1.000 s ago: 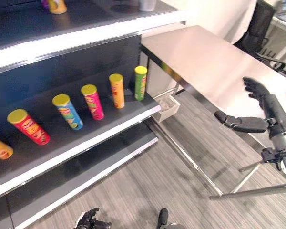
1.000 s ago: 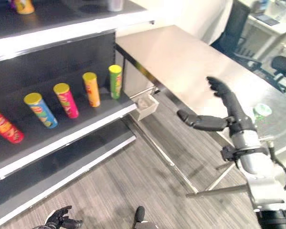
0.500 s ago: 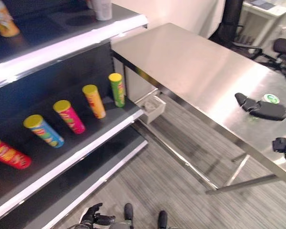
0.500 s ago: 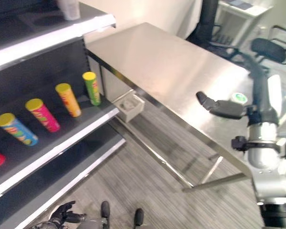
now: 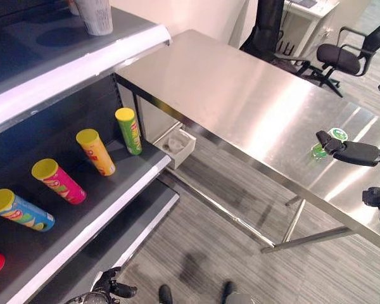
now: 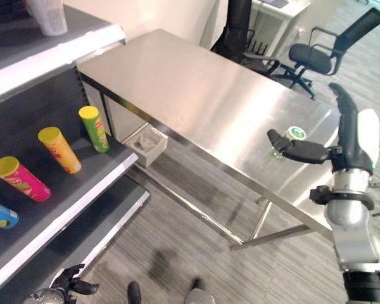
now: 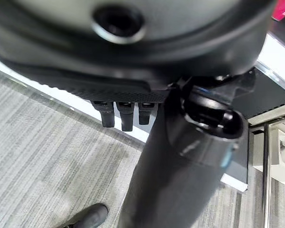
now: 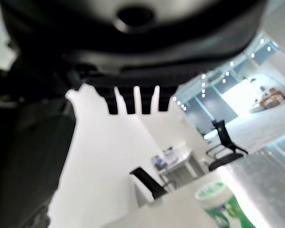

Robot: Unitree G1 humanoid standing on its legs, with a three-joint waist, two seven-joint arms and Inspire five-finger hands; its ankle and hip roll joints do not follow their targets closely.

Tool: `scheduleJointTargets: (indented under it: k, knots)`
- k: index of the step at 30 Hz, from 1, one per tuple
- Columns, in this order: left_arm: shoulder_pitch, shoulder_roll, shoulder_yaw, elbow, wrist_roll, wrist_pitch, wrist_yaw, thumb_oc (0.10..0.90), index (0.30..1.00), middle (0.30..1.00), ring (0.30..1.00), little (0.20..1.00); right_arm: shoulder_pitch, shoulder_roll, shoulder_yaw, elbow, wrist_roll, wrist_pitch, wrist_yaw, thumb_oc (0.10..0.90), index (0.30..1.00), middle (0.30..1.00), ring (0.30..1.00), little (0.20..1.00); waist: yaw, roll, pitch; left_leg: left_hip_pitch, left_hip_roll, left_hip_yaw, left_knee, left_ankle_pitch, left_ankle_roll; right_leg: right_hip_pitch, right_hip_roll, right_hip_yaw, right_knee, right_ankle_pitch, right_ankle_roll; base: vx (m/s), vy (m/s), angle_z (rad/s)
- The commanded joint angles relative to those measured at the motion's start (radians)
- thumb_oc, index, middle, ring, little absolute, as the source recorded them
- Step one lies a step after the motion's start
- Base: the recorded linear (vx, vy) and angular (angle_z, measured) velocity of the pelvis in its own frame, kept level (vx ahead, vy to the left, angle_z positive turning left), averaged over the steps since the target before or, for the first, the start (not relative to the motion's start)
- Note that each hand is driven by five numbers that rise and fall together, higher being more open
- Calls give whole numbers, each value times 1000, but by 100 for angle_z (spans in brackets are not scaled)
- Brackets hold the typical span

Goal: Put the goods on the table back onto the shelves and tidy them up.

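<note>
Right hand (image 6: 342, 142) raised over the near end of the steel-topped table (image 5: 240, 95), fingers straight and spread, thumb stretched toward the small green cup with a white lid (image 6: 291, 137) standing upright on the tabletop; nothing held. Left hand (image 5: 107, 288) low beside the black shelf unit (image 5: 107, 190), fingers loosely curled round nothing. Middle shelf: green (image 5: 128, 130), orange (image 5: 95, 151), pink (image 5: 58, 181) and blue (image 5: 19, 209) yellow-lidded tubes in a tilted row; white cup (image 5: 95, 15) on the top shelf.
</note>
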Motion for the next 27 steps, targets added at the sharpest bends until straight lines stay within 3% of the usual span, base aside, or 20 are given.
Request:
scheduleJointTargets:
  k: [1,3,7,10,17,20,27]
  knots:
    - [40,20,14,-19,8,-28,12,800,900,900,900,900,-52,-47,-120,11,-11,-5,-34,800,900,900,900,900,16,-33,-70,-15,50,-10,13,-69,-89,-14,80,19,36,44,-27,97,-112,29]
    - [56,12,32,-10,2,-27,8,800,900,900,900,900,-17,-27,-137,14,10,-9,-16,800,900,900,900,900,21,-46,-89,-17,73,-8,14,-62,-109,14,100,8,-11,62,-22,92,-177,39]
    - [66,-4,31,1,-1,-22,1,800,900,900,900,900,21,-10,-143,26,24,-7,8,800,900,900,900,900,16,-40,-100,-20,111,-17,17,-56,-133,40,136,-7,-38,42,-40,60,-195,5]
    - [72,-15,26,1,-3,-20,-3,800,900,900,900,900,40,14,-152,26,35,-10,11,800,900,900,900,900,11,-27,-105,-15,133,-20,17,-52,-146,55,156,-18,-41,21,-53,52,-141,7]
    - [99,-14,1,-9,14,-18,-20,800,900,900,900,900,3,104,-103,96,115,-40,9,800,900,900,900,900,11,43,-99,3,170,-12,10,-30,-170,85,194,-38,-42,-29,-85,61,-106,6]
    - [102,-12,-19,-22,17,-21,-23,800,900,900,900,900,-58,97,-73,139,88,-39,-33,800,900,900,900,900,19,68,-91,-3,172,-15,3,-20,-179,81,195,-50,-42,-33,-86,57,-52,1]
    - [106,-18,-46,-31,15,-19,-17,800,900,900,900,900,-124,52,-20,200,75,-34,-53,800,900,900,900,900,32,76,-90,-17,179,-29,2,-16,-190,85,201,-77,-42,-44,-93,56,-31,22]
